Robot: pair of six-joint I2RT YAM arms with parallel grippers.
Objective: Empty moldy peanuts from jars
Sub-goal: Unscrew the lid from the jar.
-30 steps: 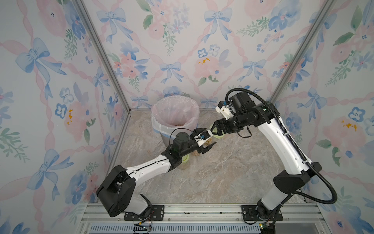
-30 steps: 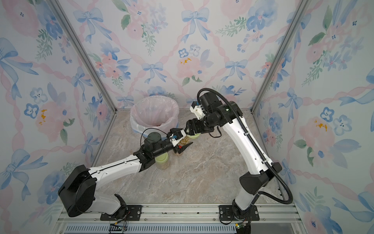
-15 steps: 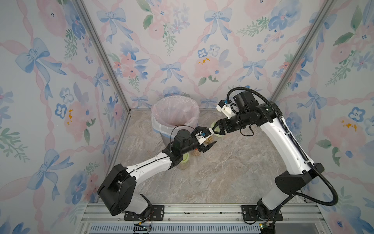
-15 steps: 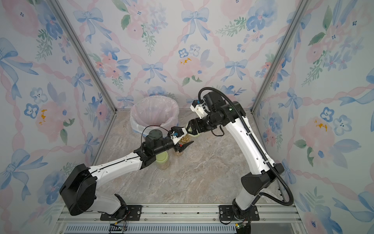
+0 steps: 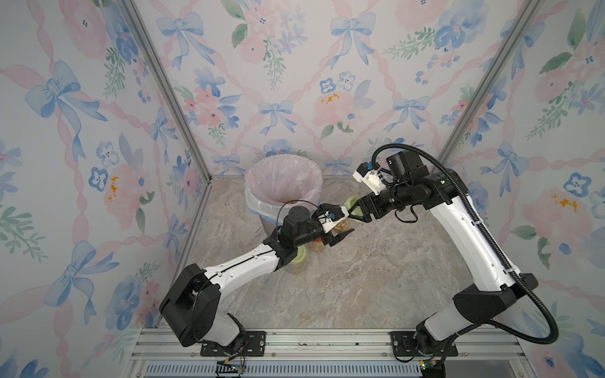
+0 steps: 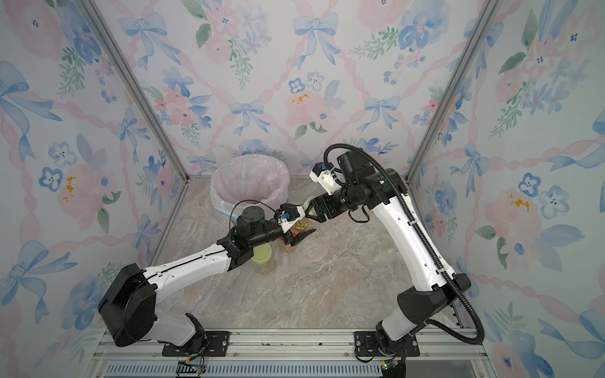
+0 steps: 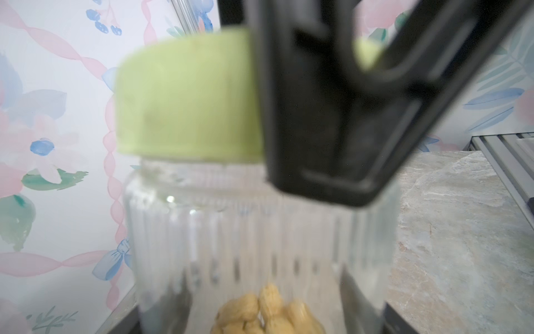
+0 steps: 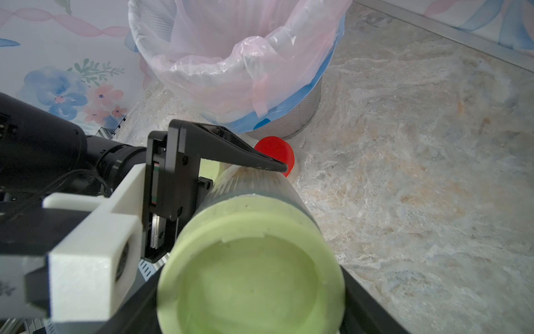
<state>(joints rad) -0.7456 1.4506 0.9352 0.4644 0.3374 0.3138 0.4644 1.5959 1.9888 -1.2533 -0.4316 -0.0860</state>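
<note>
Near the bag-lined bin (image 8: 300,115), the gripped jar (image 7: 231,231) holds tan peanuts (image 7: 265,312).

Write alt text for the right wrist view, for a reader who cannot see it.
A pale green lid on a clear ribbed jar fills the foreground, the jar clamped by the left gripper. Beyond stand a red-lidded jar and a bag-lined bin on a marble table.
</note>
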